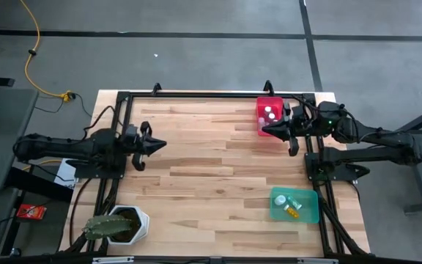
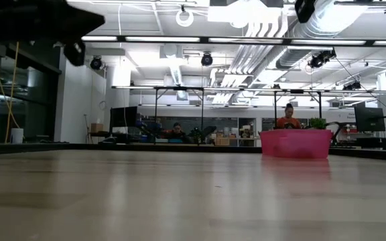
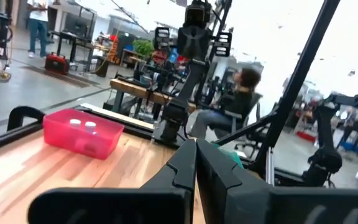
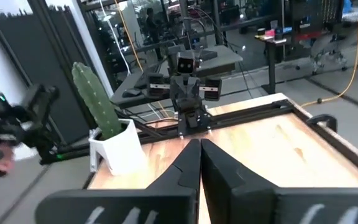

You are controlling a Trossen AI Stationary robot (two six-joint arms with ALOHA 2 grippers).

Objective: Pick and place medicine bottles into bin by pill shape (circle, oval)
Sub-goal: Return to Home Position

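Bottles (image 1: 268, 113) are seen in the red bin (image 1: 259, 122), far right, and the green bin (image 1: 310, 207), near right. The left gripper (image 1: 164, 144) and right gripper (image 1: 263, 130), both closed and empty, should be drawn home level, clear of the bins.

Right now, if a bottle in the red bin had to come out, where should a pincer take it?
Probably by its white cap, from straight above: two of the bottles seem to stand cap-up, and the walls of the red bin block a sideways approach.
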